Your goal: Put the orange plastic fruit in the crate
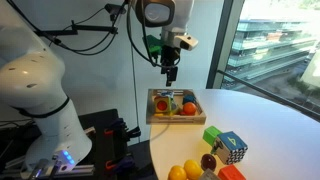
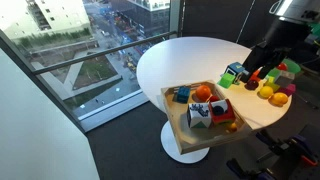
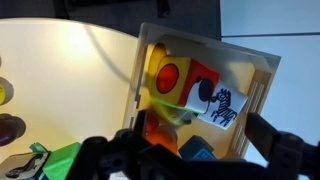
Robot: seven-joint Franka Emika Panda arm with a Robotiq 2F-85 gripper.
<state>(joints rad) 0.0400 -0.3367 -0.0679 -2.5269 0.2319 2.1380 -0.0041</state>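
The orange fruit (image 1: 177, 173) sits on the table (image 1: 270, 115), well apart from the crate (image 1: 175, 105), in a loose cluster with a yellow fruit (image 1: 192, 168) and a dark red fruit (image 1: 208, 161). Nothing of mine touches it, so I judge the pick not yet begun. The cubes (image 1: 222, 142) lie on the window side of that cluster, so a low path from it toward the crate would clear them. The crate itself carries blocks and a round orange-red piece (image 1: 189, 108), so free room inside looks tight and I will want to aim for a gap. My gripper (image 1: 170, 68) hangs in the air above the crate, judging by the wrist view, which looks down at the crate's open top. Its fingers (image 3: 282, 152) are spread wide, with nothing between them.
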